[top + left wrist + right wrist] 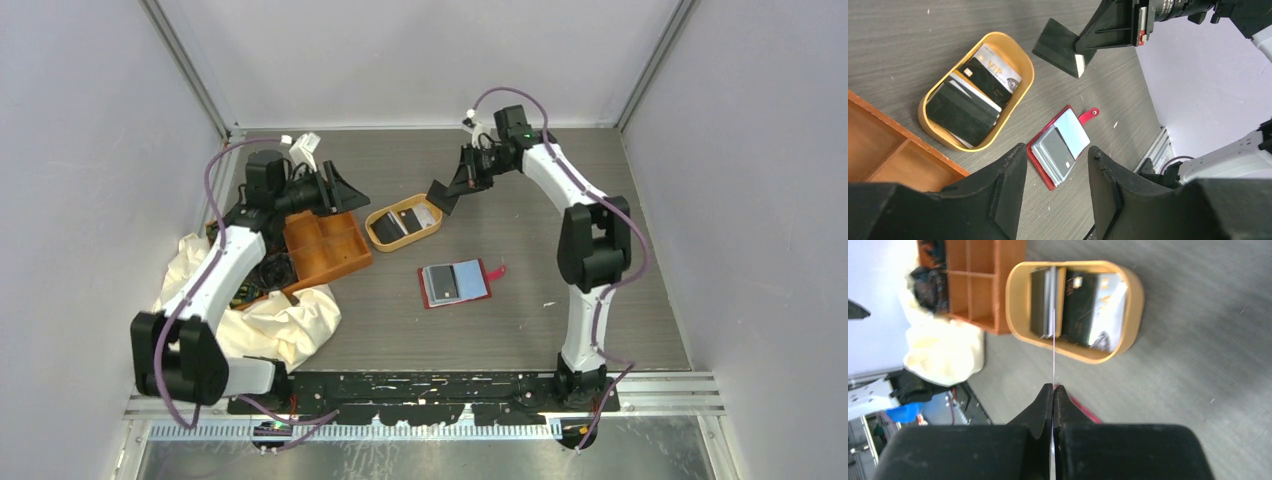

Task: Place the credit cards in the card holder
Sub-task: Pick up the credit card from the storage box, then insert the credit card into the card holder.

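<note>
My right gripper (458,184) is shut on a dark credit card (443,196) and holds it in the air just right of the oval tan dish (378,217). In the right wrist view that card (1053,340) shows edge-on as a thin line running out from the closed fingertips (1053,387). In the left wrist view it is a black rectangle (1058,47). More credit cards (965,107), black and pale, lie stacked in the dish (1025,65). The red card holder (455,283) lies open on the table with a dark card in its top sleeve (1058,147). My left gripper (1057,155) is open and empty, above the orange tray.
An orange compartment tray (325,245) stands left of the dish. A crumpled cream cloth (270,320) lies at the near left. Grey walls close in the table on three sides.
</note>
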